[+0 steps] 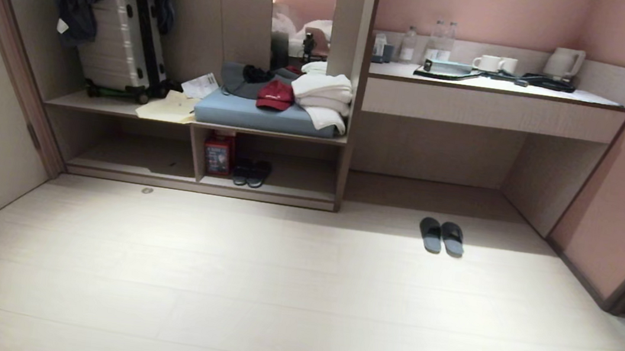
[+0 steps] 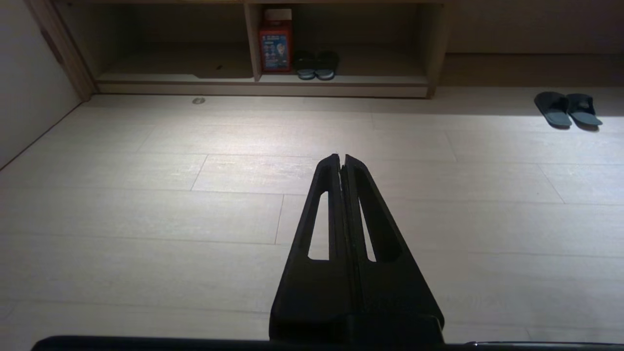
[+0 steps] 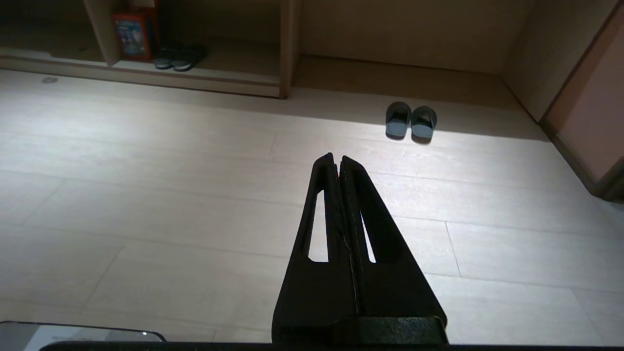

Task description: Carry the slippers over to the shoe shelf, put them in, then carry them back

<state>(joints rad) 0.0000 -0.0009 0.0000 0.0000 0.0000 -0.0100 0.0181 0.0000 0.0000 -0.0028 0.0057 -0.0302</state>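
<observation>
**Slippers on open floor, both grippers parked and empty**

The slippers (image 1: 441, 236) lie side by side on the pale floor (image 1: 274, 290), in front of the recess under the desk (image 1: 496, 88). They are touching or nearly so, toes toward the wall. The shelf (image 1: 269, 185) is the low cubby to their left, beyond an upright panel. It already holds a second dark pair (image 1: 251, 173) and a red box (image 1: 218, 154) against the divider.

Neither gripper shows in the head view. In the wrist views, the left gripper (image 2: 341, 157) and the right gripper (image 3: 337, 157) both hang above bare floor, well apart from the slippers, fingers pressed together and holding nothing. No step of the task is yet begun.

Risks from here, as judged:

- Wrong pair. The pair in the shelf looks much like the target; a grasp aimed at the cubby would take the wrong shoes.
- Split pair. The slippers are low and flat; a grasp on one band may leave the other behind.
- Crowded cubby. Free space lies to the right of the second pair; placing too far left would push that pair or the box.
- Low edge. The base board could catch a toe on entry.
</observation>
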